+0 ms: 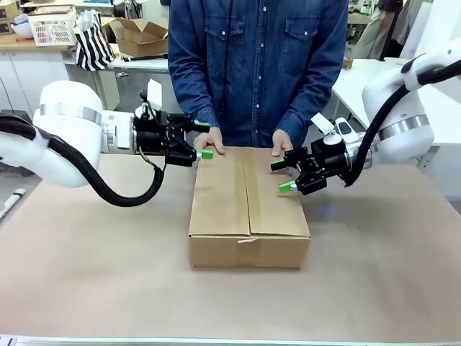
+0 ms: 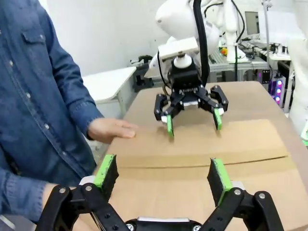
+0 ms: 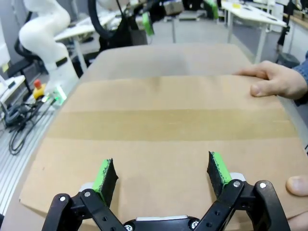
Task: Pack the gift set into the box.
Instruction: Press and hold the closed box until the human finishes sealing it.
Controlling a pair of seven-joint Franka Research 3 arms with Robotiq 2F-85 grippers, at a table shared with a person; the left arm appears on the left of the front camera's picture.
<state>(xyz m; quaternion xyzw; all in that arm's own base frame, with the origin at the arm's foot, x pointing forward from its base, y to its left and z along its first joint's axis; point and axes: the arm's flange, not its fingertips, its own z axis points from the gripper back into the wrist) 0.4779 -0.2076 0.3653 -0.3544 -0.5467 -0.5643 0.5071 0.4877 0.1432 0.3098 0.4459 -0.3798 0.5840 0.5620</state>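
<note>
The box (image 1: pixel 248 209) stands in the middle of the table with its top flaps folded flat and shut. The gift set is hidden. A person in a denim shirt rests both hands (image 1: pixel 209 140) (image 1: pixel 282 141) on the box's far edge. My left gripper (image 1: pixel 204 139) hovers open at the box's far left corner, next to one hand. My right gripper (image 1: pixel 282 176) is open just above the box's right side. In the left wrist view the open left gripper (image 2: pixel 162 174) looks across the box top (image 2: pixel 192 154) at the right gripper (image 2: pixel 192 122). The right gripper (image 3: pixel 163 175) is open over the flaps (image 3: pixel 168 120).
The table (image 1: pixel 94 274) is covered in brown paper, with free room left, right and in front of the box. On the counter behind stand a smaller open carton (image 1: pixel 140 36), a striped bag (image 1: pixel 94 45) and a white basket (image 1: pixel 52 27). A white table (image 1: pixel 360 86) is at the back right.
</note>
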